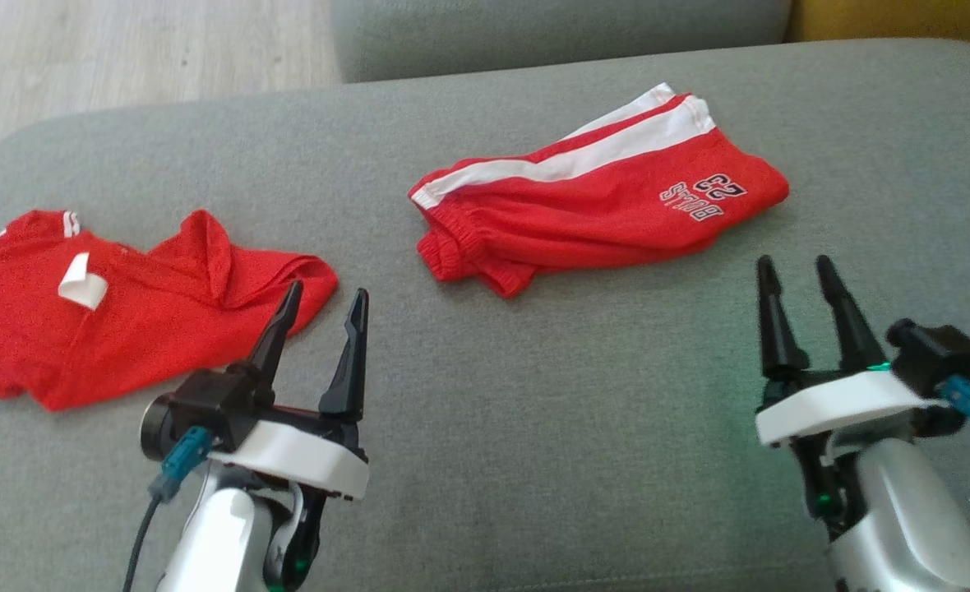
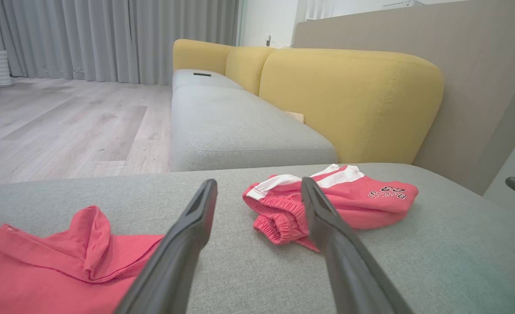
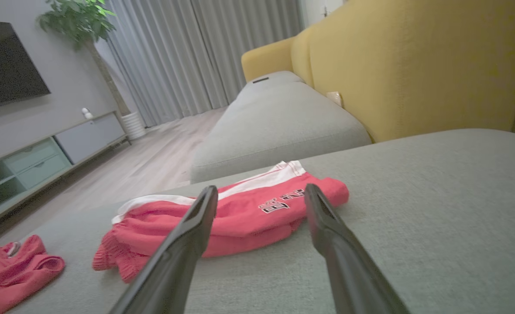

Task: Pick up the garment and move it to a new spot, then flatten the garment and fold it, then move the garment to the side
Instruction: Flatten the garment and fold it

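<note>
Wide stretch of grey cushion (image 1: 551, 444) between both grippers and ahead of them, open for passage. Red shorts (image 1: 600, 214) lie flat at far centre-right, with cushion showing on every side. Crumpled red shirt (image 1: 123, 321) occupies left, its near corner close by left gripper (image 1: 327, 290). Yellow backrest (image 2: 349, 100) walls off space behind shorts. Right gripper (image 1: 794, 261) sits near shorts, not touching.

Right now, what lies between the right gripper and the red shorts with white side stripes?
Nothing: bare grey fabric sofa cushion separates the right gripper from the red white-striped shorts, as the head view shows.
</note>
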You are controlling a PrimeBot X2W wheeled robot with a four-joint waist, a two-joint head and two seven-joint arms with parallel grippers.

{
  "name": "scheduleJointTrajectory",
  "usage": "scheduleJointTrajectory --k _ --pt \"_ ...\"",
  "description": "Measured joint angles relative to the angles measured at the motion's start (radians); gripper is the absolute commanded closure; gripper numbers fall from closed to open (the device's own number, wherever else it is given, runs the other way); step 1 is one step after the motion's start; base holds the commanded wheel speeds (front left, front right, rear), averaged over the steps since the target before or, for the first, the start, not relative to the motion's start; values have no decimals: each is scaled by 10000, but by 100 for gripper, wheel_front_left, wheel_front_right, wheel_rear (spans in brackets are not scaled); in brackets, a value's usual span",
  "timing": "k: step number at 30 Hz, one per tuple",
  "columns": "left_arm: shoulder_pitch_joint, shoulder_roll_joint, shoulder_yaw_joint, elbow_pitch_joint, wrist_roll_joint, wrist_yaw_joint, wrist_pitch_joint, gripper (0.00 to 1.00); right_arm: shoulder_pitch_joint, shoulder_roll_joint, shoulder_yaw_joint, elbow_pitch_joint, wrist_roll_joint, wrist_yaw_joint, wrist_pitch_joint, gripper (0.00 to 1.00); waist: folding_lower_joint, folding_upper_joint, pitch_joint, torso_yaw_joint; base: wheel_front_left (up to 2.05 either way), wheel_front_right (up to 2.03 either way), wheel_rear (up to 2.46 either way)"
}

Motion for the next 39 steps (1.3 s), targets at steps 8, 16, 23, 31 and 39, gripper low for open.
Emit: scheduleJointTrajectory --k 8,16,23,31,39 --pt "-102 -48 -132 119 96 -222 0 0 -268 102 -1135 529 439 0 938 0 0 0 498 425 0 0 0" --pt "-598 -75 -548 134 -130 -201 0 0 -2022 360 -2234 1645 2838 0 2719 0 1 0 1173 1127 0 0 0" --pt "-886 -79 -1024 75 -504 -21 0 0 -3314 251 -4205 3509 3133 0 3496 0 1 0 1708 1811 0 0 0" --pt "-1528 -107 -1532 -96 -731 115 0 0 -5104 -612 -5056 4886 1781 0 4345 0 2 0 2375 2506 0 0 0" --pt "-1757 -121 -1981 -382 -1185 332 -2 0 -6411 -1371 -5607 5716 742 0 5436 0 2 0 2910 3112 0 0 0"
